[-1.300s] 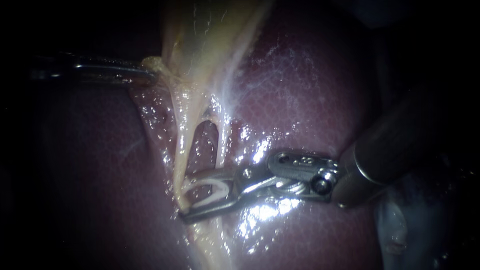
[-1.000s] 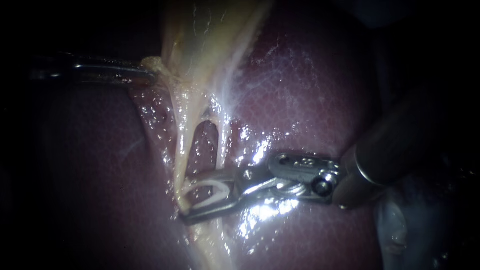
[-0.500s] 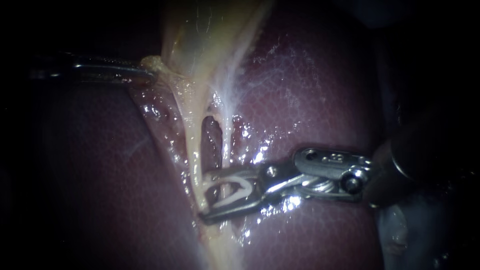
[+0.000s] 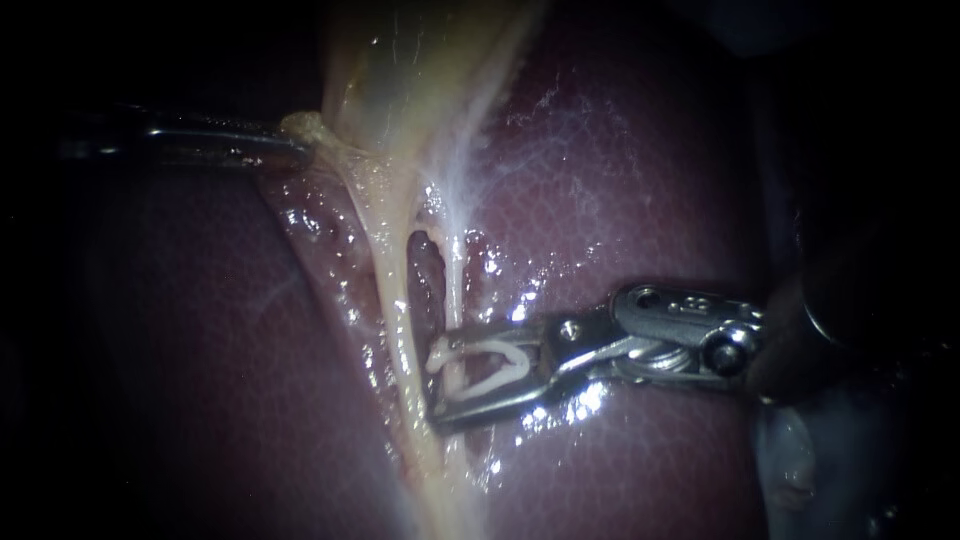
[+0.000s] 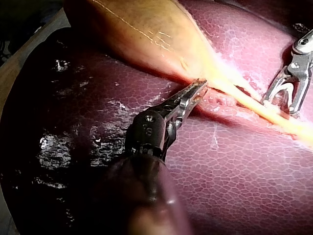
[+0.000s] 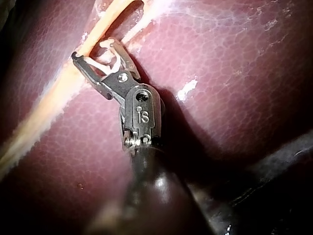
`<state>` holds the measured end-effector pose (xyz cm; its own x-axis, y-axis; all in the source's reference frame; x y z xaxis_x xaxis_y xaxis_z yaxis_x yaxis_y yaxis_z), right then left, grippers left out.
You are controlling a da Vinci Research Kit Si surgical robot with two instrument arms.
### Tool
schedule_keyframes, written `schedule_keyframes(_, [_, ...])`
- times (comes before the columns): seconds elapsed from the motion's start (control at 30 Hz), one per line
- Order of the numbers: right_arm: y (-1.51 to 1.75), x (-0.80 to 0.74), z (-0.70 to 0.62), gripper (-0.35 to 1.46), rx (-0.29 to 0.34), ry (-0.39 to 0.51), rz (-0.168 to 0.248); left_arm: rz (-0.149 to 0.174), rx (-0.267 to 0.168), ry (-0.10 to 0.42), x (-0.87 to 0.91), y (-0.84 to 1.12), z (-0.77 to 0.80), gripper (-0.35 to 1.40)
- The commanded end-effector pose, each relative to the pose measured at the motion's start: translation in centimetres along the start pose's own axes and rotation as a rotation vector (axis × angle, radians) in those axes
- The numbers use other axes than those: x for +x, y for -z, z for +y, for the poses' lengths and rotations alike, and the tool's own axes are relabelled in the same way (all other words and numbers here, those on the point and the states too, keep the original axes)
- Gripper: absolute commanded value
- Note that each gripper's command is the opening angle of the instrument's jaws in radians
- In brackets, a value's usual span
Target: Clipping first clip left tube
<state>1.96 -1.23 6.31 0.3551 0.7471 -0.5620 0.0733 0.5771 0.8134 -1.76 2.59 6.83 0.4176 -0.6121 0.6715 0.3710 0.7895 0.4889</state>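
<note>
**A:** Darkness all round, and in the light the wet, mottled red liver (image 4: 620, 180) fills the whole floor of the scene. Where's the right instrument (image 4: 438, 380)?

**B:** Low over the liver, tips pointing to the endoscope view's left. Its end effector stands apart, with an open white clip (image 4: 495, 348) seated between the two jaws, one leg against each.

**A:** And the left tube (image 4: 392, 300)?

**B:** Just off those tips, outside the clip's mouth. It's the thicker yellow strand running down from the gallbladder (image 4: 400, 80). In the right wrist view one jaw tip is touching it or right beside it, I can't tell which.

**A:** The thinner strand?

**B:** That's the right tube (image 4: 452, 290). It drops to the open end of the clip and crosses it. Whether it's inside the clip or behind it, I can't tell.

**A:** Back along the instrument, then.

**B:** There's a bright metal hinge (image 4: 690, 340) behind the jaws, then the dark shaft (image 4: 830, 310) going off to the right, slanting upward.

**A:** And the left instrument (image 4: 300, 150)?

**B:** It comes in level from the left, mostly in shadow. Its end effector is clamped together on a small fold at the gallbladder's edge, well apart from the clip. The left wrist view shows the fold pinched where the gallbladder narrows toward the tubes.
</note>
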Motion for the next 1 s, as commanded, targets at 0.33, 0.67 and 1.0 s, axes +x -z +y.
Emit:
schedule_keyframes(0.33, [-0.19,-0.22,0.28,0.5,0.014,-0.024,-0.013,0.0,0.0,0.0,0.0,0.0,0.0,-0.35])
schedule_keyframes(0.67, [-0.4,-0.21,0.37,0.5,0.172,-0.062,0.053,0.0,0.0,0.0,0.0,0.0,0.0,-0.35])
schedule_keyframes(1.0, [-0.53,0.0,0.05,0.5,0.308,-0.063,0.099,0.0,0.0,0.0,0.0,0.0,0.0,-0.35])
